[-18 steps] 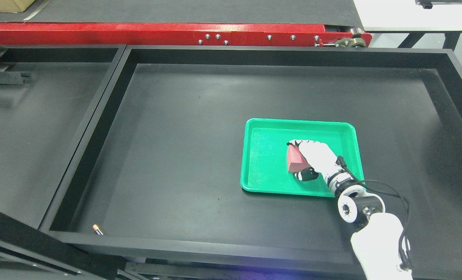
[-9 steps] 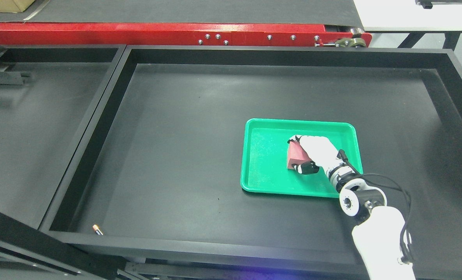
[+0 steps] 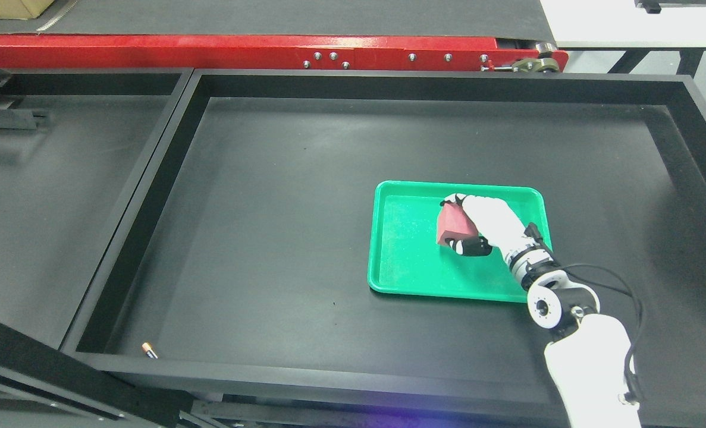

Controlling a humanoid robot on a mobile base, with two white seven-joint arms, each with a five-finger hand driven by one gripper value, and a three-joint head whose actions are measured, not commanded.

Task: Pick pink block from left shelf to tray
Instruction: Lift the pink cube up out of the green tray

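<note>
A green tray (image 3: 406, 270) lies right of the middle inside a large black bin. My right hand (image 3: 483, 226), white with black fingertips, reaches in from the lower right and is shut on a pink-red block (image 3: 452, 228) over the tray's middle right. The fingers wrap the block's top and its lower right corner, hiding its right side. Whether the block touches the tray floor I cannot tell. My left arm does not show.
The black bin's raised walls (image 3: 150, 196) ring the tray. A second black bin (image 3: 43, 178) sits to the left. A small orange-tipped cylinder (image 3: 148, 351) lies at the front left corner. A red conveyor frame (image 3: 239, 50) runs along the back.
My right hand has carried the block up the picture, toward the tray's far side, and the forearm has followed. The tray has not moved.
</note>
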